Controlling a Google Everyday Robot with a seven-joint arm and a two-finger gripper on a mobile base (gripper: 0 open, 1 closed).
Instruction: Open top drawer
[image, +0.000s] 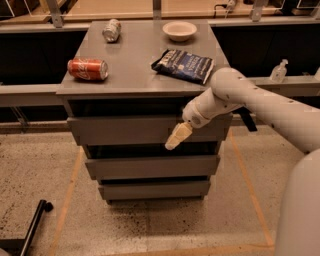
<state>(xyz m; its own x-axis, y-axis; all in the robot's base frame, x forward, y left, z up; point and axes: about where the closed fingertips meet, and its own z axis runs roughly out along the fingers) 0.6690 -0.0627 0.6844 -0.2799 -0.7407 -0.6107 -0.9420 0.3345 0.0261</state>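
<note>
The top drawer (125, 131) is the widest grey panel, just under the cabinet top (135, 60), with a dark gap above it. The medium-width drawer (150, 167) and the narrowest drawer (152, 189) sit below it. My gripper (177, 136) is cream-coloured and points down-left. It hangs in front of the top drawer's front panel, right of its centre, near the panel's lower edge. My white arm (260, 107) reaches in from the right.
On the cabinet top lie a red soda can (88, 69), a silver can (112, 30), a white bowl (179, 30) and a dark chip bag (183, 65). A clear bottle (279, 71) stands on the right ledge. A black bar (30, 225) lies on the floor at lower left.
</note>
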